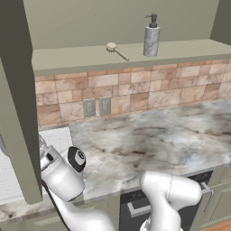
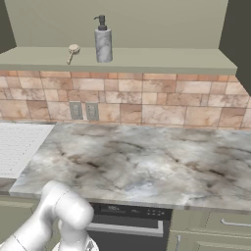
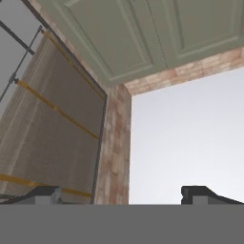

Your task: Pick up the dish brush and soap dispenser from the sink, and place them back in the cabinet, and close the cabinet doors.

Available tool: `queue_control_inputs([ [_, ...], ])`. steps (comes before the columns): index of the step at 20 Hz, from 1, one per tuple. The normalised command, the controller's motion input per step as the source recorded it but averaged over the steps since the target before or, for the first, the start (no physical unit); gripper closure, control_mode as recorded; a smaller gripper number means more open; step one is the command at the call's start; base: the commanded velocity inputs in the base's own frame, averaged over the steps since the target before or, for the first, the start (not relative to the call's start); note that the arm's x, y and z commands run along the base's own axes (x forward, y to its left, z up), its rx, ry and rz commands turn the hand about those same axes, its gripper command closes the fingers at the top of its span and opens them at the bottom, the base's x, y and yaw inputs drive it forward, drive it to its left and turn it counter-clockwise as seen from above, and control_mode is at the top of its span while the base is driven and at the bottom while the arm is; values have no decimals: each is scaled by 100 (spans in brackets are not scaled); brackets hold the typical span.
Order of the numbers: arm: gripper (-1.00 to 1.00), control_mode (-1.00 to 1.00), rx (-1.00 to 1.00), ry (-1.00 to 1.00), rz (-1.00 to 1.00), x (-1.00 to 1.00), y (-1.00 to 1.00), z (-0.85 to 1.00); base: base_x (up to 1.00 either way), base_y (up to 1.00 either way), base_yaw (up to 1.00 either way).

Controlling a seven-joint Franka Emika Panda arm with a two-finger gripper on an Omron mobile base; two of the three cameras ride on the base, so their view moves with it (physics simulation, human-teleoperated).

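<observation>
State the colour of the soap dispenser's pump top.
Black, on the soap dispenser; clearest in the right base view.

Marble-veined grey countertop (image 1: 149, 135) under a tan-and-pink tiled backsplash (image 1: 135, 92) carrying twin grey wall outlets (image 1: 96, 107), with a dark dishwasher front (image 2: 128, 226) and green base-cabinet drawers (image 2: 215, 226) below.

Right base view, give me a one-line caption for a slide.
Soap dispenser and dish brush sit on the open cabinet shelf above a marble counter.
</observation>
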Motion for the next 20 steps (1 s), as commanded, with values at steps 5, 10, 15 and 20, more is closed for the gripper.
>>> queue_control_inputs([
  [5, -100, -100, 0, -2, -9, 8, 17, 3, 0, 0, 0],
  [10, -100, -100, 0, 0, -7, 3, 16, 6, 0, 0, 0],
  [15, -100, -100, 0, 0, -2, 0, 12, 0, 0, 0, 0],
  [20, -100, -100, 0, 0, 0, 0, 6, 3, 0, 0, 0],
])
